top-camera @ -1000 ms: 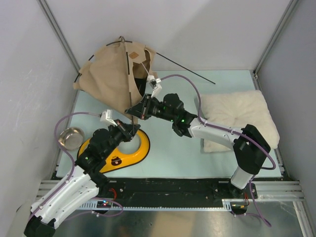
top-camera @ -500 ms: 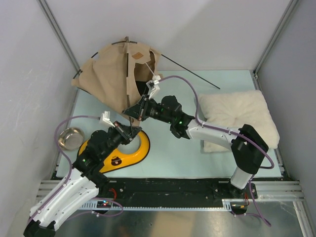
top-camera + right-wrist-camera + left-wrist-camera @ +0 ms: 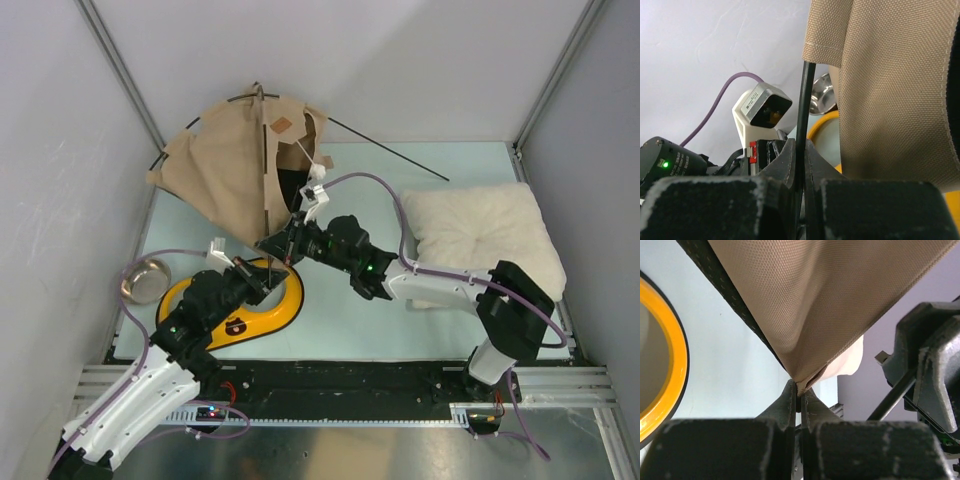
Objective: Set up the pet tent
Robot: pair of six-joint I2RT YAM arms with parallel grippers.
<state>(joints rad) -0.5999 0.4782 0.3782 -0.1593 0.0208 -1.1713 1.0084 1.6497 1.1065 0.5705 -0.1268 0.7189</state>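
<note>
Your left hand is pinched shut on the lowest fabric corner of the pet tent. Coarse woven tan cloth fans up and away from it. Your right hand, just beside it and nearer the tent, grips a thin, rigid black pole whose long axis runs from that hand toward the apex. The tent leans beyond both hands.

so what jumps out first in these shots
The lopsided tan tent at the back left draws the eye first. Both arms meet at its near corner: the left gripper pinches the fabric tip, and the right gripper is shut on a black pole. A fluffy cream pillow lies to the right.
</note>
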